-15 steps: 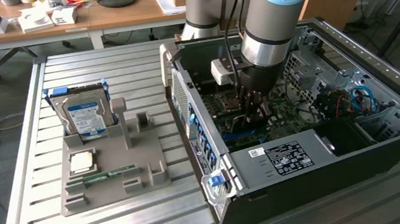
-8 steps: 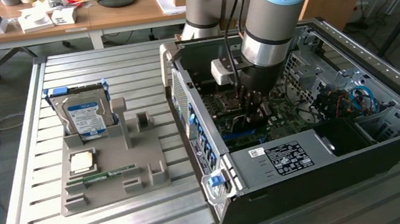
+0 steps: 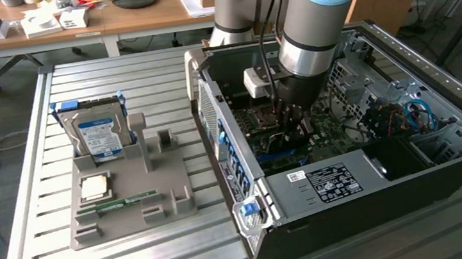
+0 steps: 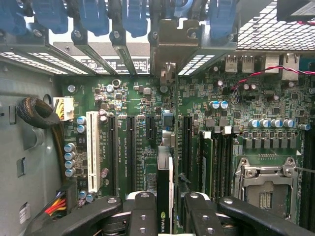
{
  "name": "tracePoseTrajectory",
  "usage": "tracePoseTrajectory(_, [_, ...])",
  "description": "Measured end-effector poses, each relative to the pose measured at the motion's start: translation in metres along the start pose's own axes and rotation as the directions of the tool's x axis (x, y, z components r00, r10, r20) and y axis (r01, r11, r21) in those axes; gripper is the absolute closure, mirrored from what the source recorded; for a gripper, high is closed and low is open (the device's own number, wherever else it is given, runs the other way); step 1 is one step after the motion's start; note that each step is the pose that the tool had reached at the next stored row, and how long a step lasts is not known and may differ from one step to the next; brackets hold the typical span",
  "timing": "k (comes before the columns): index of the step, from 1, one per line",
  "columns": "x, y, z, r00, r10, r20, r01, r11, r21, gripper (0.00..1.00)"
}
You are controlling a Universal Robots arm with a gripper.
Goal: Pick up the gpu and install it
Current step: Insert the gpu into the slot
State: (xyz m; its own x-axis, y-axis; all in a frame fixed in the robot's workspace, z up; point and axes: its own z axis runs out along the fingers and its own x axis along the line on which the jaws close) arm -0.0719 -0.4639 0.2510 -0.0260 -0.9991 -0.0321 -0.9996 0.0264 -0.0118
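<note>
The gpu is seen edge-on in the wrist view as a thin dark card with a logo near the fingers. Its pale metal bracket reaches to the case's rear slot openings. My gripper is shut on the card, with one black finger on either side of it. The card stands upright above the green motherboard, in line with the long black expansion slots. Whether its edge sits in a slot I cannot tell. In the exterior view my gripper is lowered into the open computer case.
A grey holder on the slatted metal table carries a hard drive, a processor chip and a memory stick. Inside the case are a white slot, a cable bundle and the processor socket.
</note>
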Motion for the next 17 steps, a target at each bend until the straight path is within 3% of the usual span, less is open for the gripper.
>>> tracePoseTrajectory(17, [0.0000,0.0000,0.0000,0.9999,-0.011,0.0001,0.011,0.9999,-0.0004,0.74])
